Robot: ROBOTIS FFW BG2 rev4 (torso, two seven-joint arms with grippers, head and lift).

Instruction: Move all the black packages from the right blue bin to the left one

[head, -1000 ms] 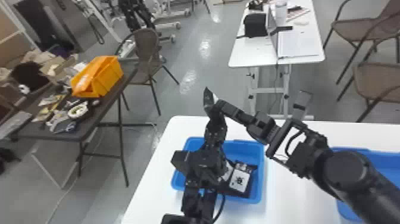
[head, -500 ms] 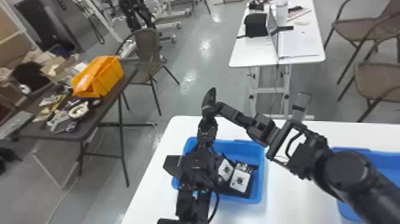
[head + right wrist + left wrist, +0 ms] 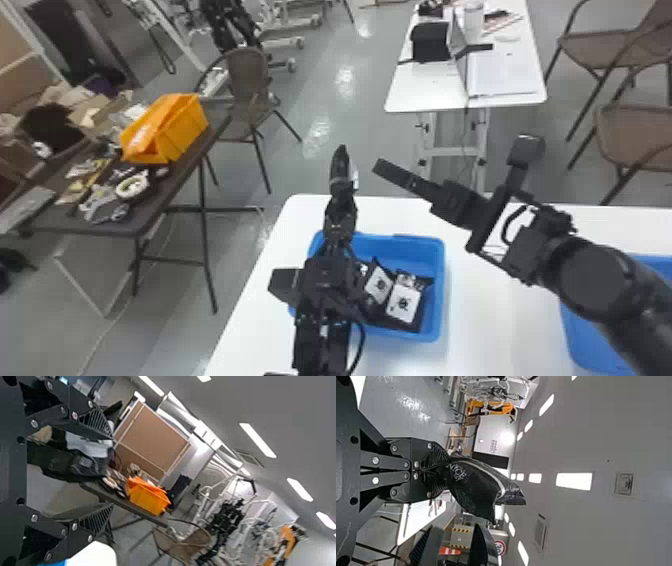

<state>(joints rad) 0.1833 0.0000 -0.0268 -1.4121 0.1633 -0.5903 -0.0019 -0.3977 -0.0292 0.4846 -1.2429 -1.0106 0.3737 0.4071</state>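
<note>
glossy black package (image 3: pixel 474 489): creased, in left claw (image 3: pixel 341 207) | white-labelled black packages (image 3: pixel 403 304): inside left blue bin (image 3: pixel 434 250)

Gloss, Matt and Smooth Plastic

A glossy, creased plastic-like film is shown by the black package (image 3: pixel 474 489). On the left gripper (image 3: pixel 342 197), matt black, ribbed surfaces are set with shiny metal screws (image 3: pixel 375 460). Smooth plastic is seen in the left blue bin (image 3: pixel 440 260) and the orange crate (image 3: pixel 187 127). The white table (image 3: pixel 482 330) is smoothly finished; by the grey floor (image 3: pixel 345 120), light is glossily reflected.

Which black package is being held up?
The package pinched in the left hand; the other packages I can see lie in the left blue bin.
</note>
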